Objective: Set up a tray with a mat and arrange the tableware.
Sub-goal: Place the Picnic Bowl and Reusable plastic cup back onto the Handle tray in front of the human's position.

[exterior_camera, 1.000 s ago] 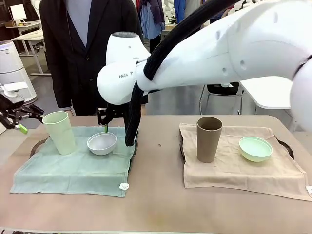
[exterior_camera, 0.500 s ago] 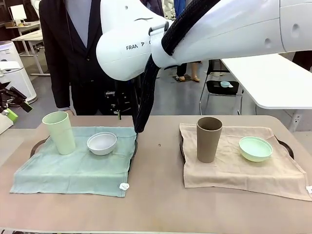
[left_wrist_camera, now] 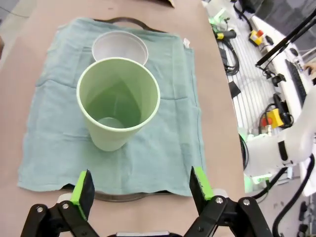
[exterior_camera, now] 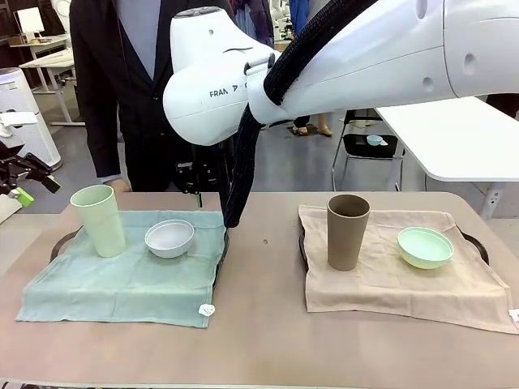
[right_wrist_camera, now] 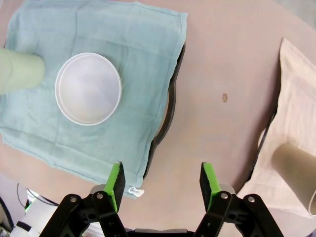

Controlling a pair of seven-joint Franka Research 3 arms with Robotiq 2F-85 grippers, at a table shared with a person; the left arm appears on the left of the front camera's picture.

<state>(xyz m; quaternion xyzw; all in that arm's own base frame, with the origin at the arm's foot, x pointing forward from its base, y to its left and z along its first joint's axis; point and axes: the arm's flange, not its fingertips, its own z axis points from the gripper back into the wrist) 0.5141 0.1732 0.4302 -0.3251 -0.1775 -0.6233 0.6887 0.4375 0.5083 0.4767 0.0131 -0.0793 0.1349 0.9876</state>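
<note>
At the left of the front view a pale green cup [exterior_camera: 99, 220] stands upright on a green cloth [exterior_camera: 122, 279], with a white bowl [exterior_camera: 169, 237] just beside it; a dark tray rim [exterior_camera: 225, 247] peeks from under the cloth. At the right, a brown cup [exterior_camera: 347, 231] and a mint bowl [exterior_camera: 425, 246] sit apart on a beige cloth [exterior_camera: 389, 279], probably over a second tray. All rest on the worktop [exterior_camera: 259, 340]. The left gripper [left_wrist_camera: 143, 185] holds its fingers wide apart and empty, to the left of the green cup. The right gripper [right_wrist_camera: 162, 181] is also spread, holding nothing.
</note>
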